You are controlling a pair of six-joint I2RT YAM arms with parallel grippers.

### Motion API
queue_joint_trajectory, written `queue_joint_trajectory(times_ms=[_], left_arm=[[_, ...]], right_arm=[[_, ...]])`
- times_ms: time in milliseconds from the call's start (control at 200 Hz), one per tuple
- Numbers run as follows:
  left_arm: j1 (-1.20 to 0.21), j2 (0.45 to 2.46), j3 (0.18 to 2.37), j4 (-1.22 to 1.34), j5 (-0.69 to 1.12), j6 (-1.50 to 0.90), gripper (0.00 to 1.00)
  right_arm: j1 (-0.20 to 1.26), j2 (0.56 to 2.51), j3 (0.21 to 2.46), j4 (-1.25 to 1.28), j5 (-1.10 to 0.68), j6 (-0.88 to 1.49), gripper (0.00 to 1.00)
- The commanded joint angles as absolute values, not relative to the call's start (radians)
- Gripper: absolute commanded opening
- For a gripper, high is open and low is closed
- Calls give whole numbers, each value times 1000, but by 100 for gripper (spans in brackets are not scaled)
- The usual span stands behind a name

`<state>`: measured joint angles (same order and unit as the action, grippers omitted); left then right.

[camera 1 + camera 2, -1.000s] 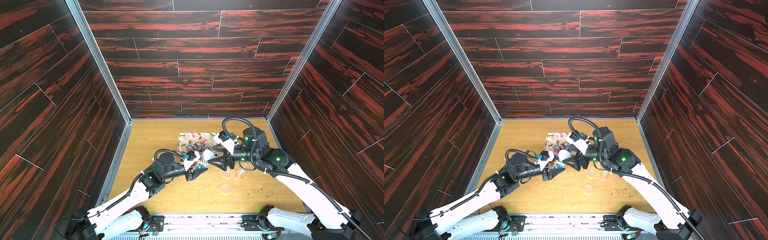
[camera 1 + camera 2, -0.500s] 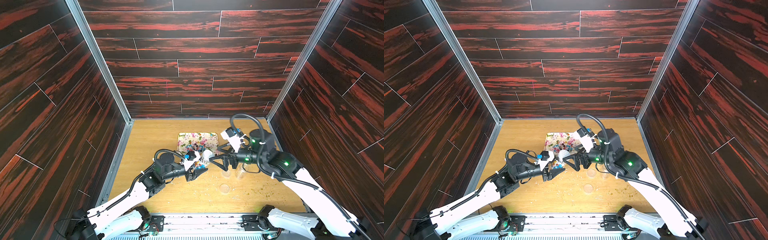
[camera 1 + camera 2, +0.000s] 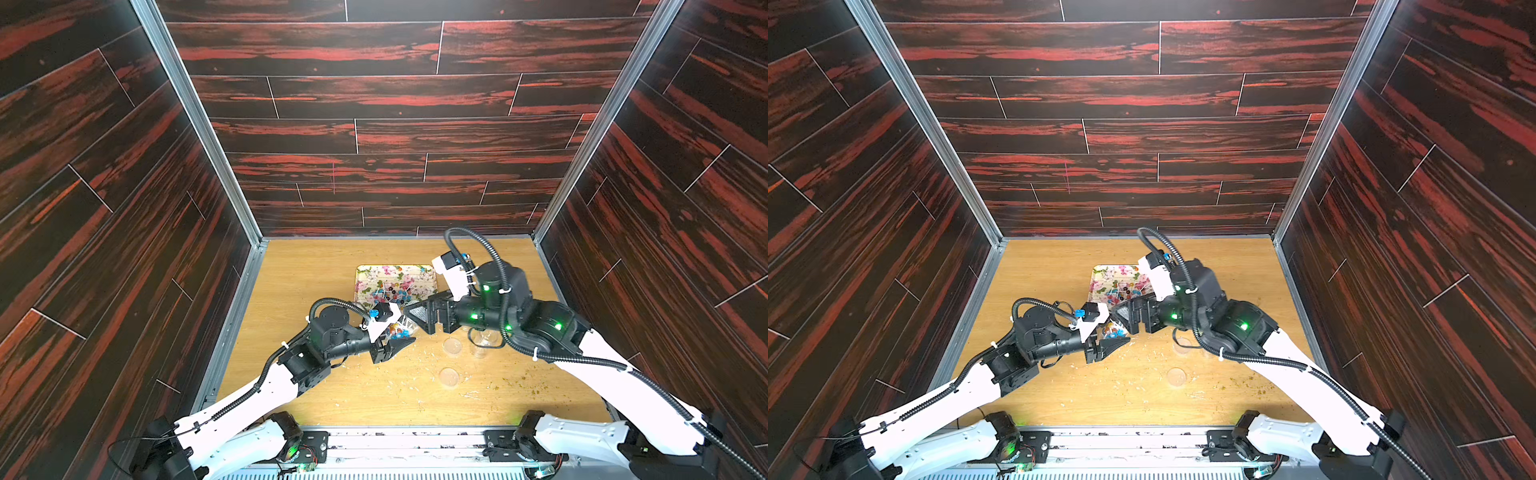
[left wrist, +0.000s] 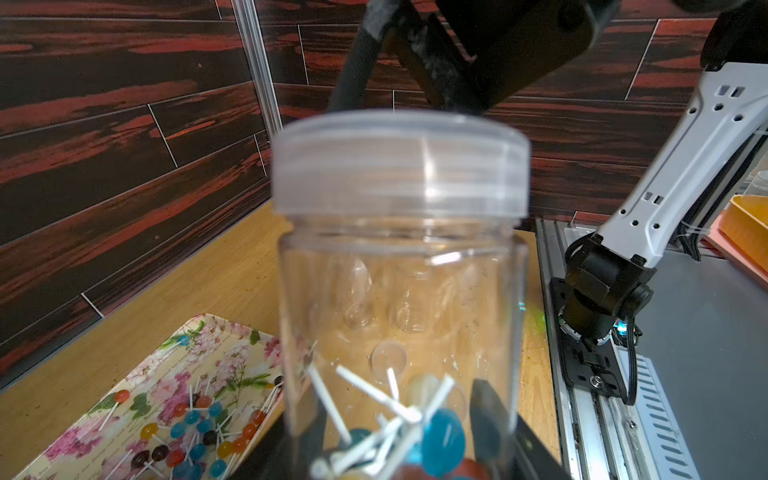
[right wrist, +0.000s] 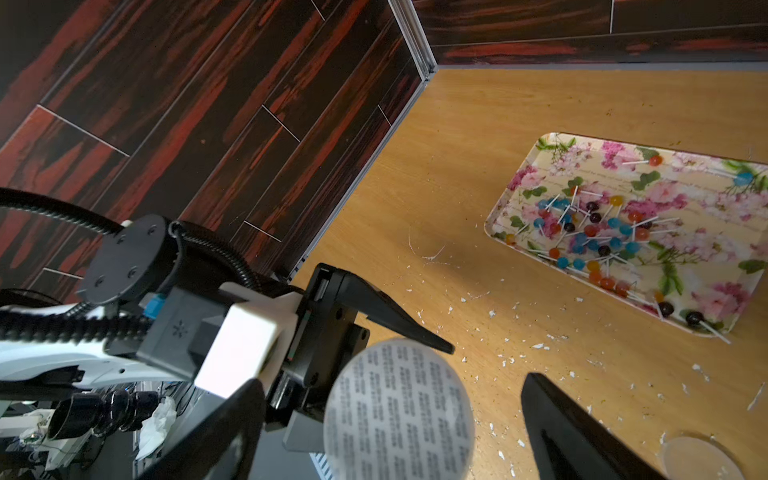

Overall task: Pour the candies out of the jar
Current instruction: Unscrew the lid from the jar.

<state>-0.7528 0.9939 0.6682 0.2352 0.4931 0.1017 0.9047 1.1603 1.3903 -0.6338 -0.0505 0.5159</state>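
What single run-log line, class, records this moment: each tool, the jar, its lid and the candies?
left tool: shut on jar | right tool: open, flanking lid | lid: on | candies: some on tray, some in jar

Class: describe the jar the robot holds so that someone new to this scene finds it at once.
Over the wooden table, just on the robot's side of the flowered tray, the left gripper holds a clear plastic jar. It is capped and, unlike the clear containers beside the right arm, has coloured candies inside.
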Motion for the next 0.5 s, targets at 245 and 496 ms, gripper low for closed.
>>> queue_joint_trajectory(times_ms=[245, 496], left_arm=[[-752, 974, 689, 247, 497, 109, 54], [-752, 971, 687, 248, 496, 109, 54]], right_arm=[[911, 1179, 1419, -669, -11, 583, 84], [914, 1196, 1412, -666, -53, 569, 78]])
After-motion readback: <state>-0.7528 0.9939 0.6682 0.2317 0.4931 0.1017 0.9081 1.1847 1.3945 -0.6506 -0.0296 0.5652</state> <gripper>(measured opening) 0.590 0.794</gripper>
